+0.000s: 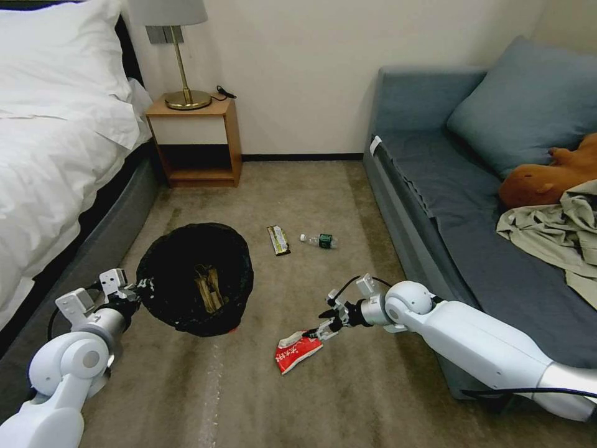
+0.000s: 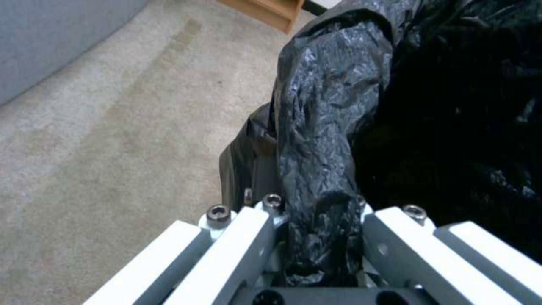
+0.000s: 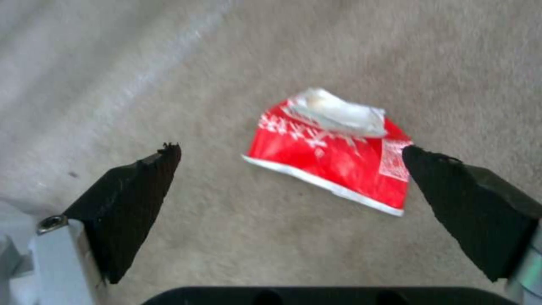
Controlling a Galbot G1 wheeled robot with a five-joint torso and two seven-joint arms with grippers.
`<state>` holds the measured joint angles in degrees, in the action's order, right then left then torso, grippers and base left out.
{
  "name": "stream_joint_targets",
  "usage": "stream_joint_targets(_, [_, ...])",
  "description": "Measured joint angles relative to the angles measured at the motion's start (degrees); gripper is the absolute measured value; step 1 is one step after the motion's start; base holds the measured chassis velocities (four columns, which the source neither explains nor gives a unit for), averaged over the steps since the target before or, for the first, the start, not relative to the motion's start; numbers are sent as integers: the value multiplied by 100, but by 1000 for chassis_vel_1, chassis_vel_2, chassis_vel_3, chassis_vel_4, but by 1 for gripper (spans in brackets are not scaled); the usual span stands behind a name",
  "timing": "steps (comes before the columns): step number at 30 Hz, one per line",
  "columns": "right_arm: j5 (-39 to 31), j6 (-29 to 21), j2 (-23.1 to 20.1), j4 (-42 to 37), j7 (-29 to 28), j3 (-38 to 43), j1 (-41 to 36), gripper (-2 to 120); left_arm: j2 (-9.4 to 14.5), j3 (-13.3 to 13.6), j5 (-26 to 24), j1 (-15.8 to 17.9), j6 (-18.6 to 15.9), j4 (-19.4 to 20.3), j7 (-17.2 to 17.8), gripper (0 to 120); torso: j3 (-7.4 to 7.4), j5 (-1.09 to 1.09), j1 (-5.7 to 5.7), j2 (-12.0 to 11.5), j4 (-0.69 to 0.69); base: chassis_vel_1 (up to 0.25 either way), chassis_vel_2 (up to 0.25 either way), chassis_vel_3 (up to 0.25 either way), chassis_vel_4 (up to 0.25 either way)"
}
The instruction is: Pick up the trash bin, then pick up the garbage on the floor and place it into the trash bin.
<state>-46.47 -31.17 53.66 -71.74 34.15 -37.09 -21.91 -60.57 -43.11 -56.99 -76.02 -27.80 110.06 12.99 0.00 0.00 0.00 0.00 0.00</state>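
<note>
Trash bin (image 1: 194,280) — small, round, wrapped in a glossy black bag, mouth facing the head camera, seen over the carpet (image 1: 323,398) between the bed (image 1: 56,168) and the sofa (image 1: 448,205). A brown paper scrap (image 1: 208,289) lies inside it. The left gripper (image 1: 138,287) is clamped on the wrinkled rim at the bin's left edge; in the left wrist view a fold of black plastic (image 2: 322,169) is pinched between the white fingers (image 2: 243,250).

Red-and-white snack packet (image 1: 297,353) — flat on the carpet, in front of the bin and to its right, well apart from it. The right gripper (image 1: 323,328) sits just above the packet's upper corner with its jaws spread wide; in the right wrist view the two black fingertips (image 3: 141,190) straddle the packet (image 3: 333,165), one of them overlapping its edge, and whether it touches cannot be told.

Dark gold-printed wrapper (image 1: 278,240) — on the carpet to the right of the bin. Small clear bottle with green label (image 1: 321,240) — lying on its side just right of the wrapper, apart from it.

Surroundings: a wooden nightstand (image 1: 198,140) with a brass lamp (image 1: 180,56) against the far wall; on the sofa, a blue cushion (image 1: 528,106), a brown plush toy (image 1: 547,177) and a beige garment (image 1: 553,233).
</note>
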Motion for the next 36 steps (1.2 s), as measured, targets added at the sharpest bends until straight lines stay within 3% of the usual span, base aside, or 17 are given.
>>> stream_joint_targets(5, [440, 166, 357, 704, 237, -171, 160, 100, -22, -37, 0, -9, 3, -20, -6, 2, 0, 0, 0, 0, 0, 0, 0, 0, 0])
stream_joint_targets(7, [781, 351, 750, 1464, 521, -263, 359, 100, -32, -56, -2, -10, 10, -59, -23, 2, 1, 0, 0, 0, -1, 0, 0, 0, 0])
stream_joint_targets(16, [1199, 595, 1503, 2565, 994, -492, 767, 100, -17, -83, -14, 96, 22, -202, -92, 2, 0, -1, 0, 0, 0, 0, 0, 0, 0])
stream_joint_targets(36, [2179, 1453, 2386, 4621, 1699, 125, 541, 99, -3, 47, 100, 222, 118, -524, -307, 2, 0, 0, 0, 0, 0, 0, 0, 0, 0])
